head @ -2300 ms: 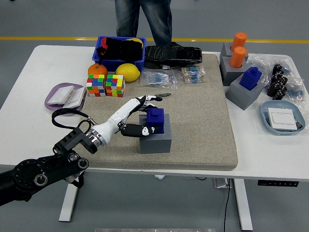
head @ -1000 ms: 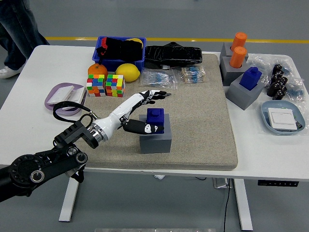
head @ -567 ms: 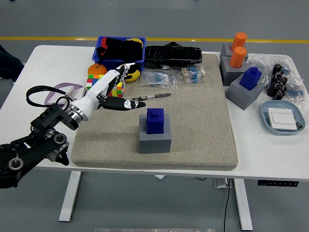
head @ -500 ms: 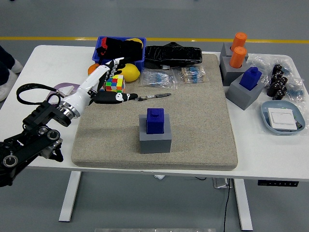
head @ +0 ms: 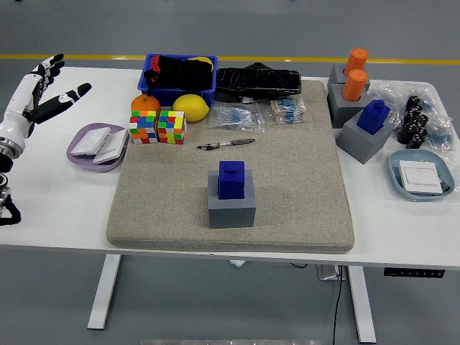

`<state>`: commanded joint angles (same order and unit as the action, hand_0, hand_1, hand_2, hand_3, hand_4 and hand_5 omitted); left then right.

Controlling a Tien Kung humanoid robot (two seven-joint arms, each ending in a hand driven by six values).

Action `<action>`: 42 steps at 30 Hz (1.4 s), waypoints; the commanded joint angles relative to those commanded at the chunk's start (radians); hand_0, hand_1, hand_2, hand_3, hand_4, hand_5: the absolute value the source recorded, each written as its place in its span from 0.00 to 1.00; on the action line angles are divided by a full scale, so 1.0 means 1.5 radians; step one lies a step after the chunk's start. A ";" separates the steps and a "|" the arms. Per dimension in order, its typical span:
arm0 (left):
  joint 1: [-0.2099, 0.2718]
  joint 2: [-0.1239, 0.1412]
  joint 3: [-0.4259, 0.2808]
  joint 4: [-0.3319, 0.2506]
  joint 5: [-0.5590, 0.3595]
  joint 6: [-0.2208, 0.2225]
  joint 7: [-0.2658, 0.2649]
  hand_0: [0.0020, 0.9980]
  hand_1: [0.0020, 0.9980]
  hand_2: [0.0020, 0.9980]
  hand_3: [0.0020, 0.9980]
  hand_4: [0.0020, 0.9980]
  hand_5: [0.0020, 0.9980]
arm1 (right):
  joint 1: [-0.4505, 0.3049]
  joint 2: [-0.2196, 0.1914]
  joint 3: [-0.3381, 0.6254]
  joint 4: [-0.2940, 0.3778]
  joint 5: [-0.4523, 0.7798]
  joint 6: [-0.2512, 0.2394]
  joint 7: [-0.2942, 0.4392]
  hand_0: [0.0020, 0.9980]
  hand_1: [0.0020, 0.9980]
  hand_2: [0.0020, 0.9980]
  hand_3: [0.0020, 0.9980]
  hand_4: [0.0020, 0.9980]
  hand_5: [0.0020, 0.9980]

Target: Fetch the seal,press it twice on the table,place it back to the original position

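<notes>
Head view: blue seal [head: 231, 178] sat upright in its grey holder [head: 231, 207] on the tan mat [head: 302, 180], mid counter [head: 65, 223]. Left hand [head: 32, 93] was well left of the holder, above the counter's far-left edge, fingers spread, holding nothing. A pen [head: 226, 144] lay just behind the holder.

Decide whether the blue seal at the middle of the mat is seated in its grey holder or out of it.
In: the blue seal stands upright on its grey holder.
</notes>
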<state>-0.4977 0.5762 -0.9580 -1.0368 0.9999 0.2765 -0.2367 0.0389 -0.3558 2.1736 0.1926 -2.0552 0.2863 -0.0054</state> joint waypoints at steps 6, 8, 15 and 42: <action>0.012 0.004 -0.039 0.021 0.003 0.001 -0.007 0.96 1.00 0.98 0.98 0.99 0.54 | 0.001 0.002 0.007 0.001 -0.002 -0.001 -0.001 0.78 0.68 0.66 0.61 0.79 0.44; 0.014 0.004 -0.050 0.026 0.006 -0.001 -0.004 0.96 1.00 0.98 0.98 0.98 0.53 | 0.000 0.003 0.012 0.001 -0.005 -0.002 -0.001 0.78 0.68 0.66 0.61 0.79 0.44; 0.024 0.006 -0.081 0.021 0.012 -0.008 0.004 0.96 1.00 0.98 0.98 0.98 0.53 | -0.003 0.008 0.024 0.001 -0.013 -0.005 -0.002 0.78 0.68 0.66 0.62 0.79 0.44; 0.023 0.009 -0.095 -0.006 0.017 -0.011 0.000 0.96 0.99 0.97 0.97 0.97 0.53 | 0.006 0.006 0.027 -0.002 -0.019 -0.010 -0.001 0.79 0.68 0.66 0.61 0.79 0.44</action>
<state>-0.4633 0.5891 -1.1011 -1.0451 1.0259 0.2607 -0.2361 0.0472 -0.3474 2.2140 0.1895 -2.0829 0.2718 -0.0072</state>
